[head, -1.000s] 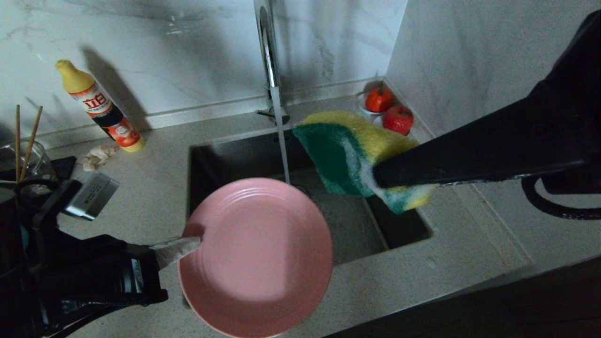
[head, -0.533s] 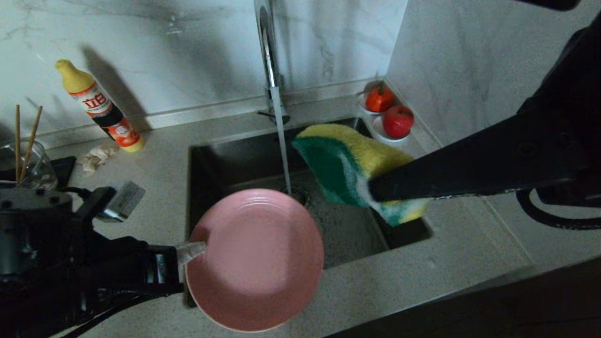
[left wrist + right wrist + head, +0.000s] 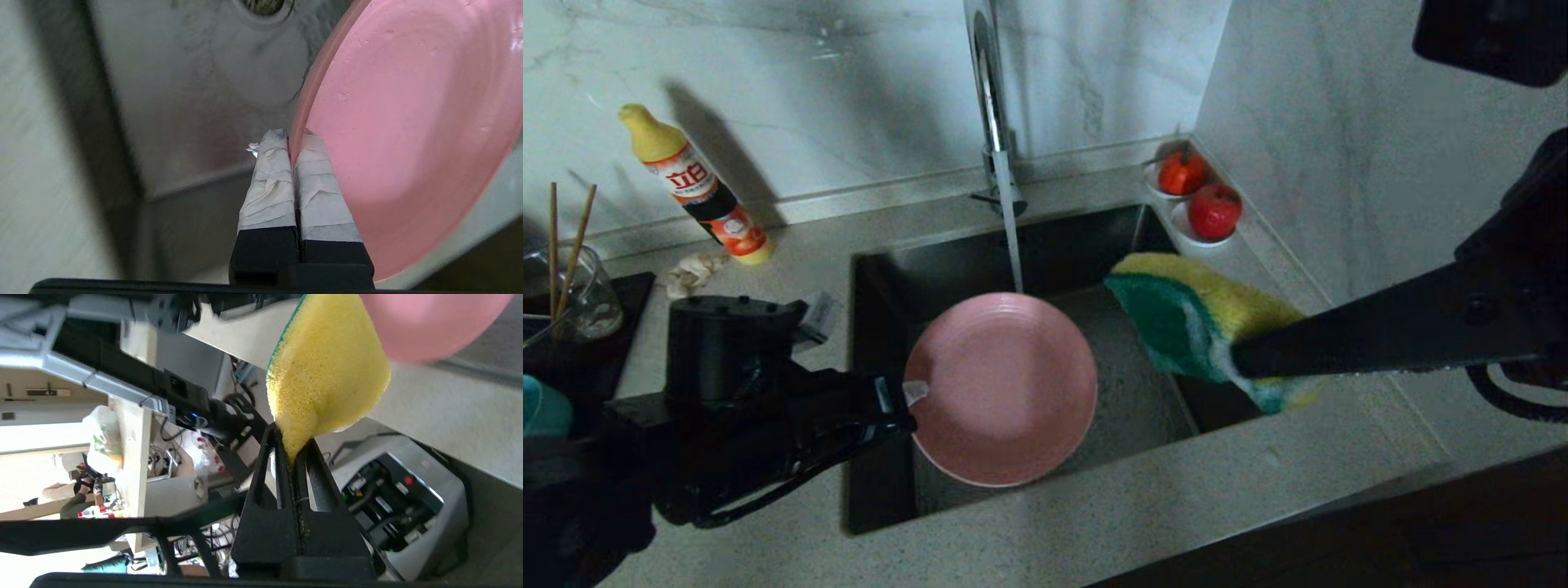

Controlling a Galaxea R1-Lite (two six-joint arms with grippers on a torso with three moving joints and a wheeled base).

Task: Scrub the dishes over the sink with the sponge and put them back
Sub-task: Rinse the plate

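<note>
Plate (image 3: 408, 122) rim between taped pincer fingers (image 3: 269, 183), wrist-view only

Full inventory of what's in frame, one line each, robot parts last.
plate: 1, pink, held over the sink just in front of the water stream
sponge: 1, yellow with green face, held over the sink's right edge
sink: 1, steel, set in the counter
faucet: 1, chrome, behind the sink, running
bottle: 1, yellow and red, back left by the wall
chopsticks: 2, wooden, upright in the glass
glass: 1, clear, far left
paper wad: 1, beige, beside the bottle
tomato and apple: 1 each, red, on white saucers, back right corner
left pincer: shut on the plate rim
right pincer: shut on the sponge
</note>
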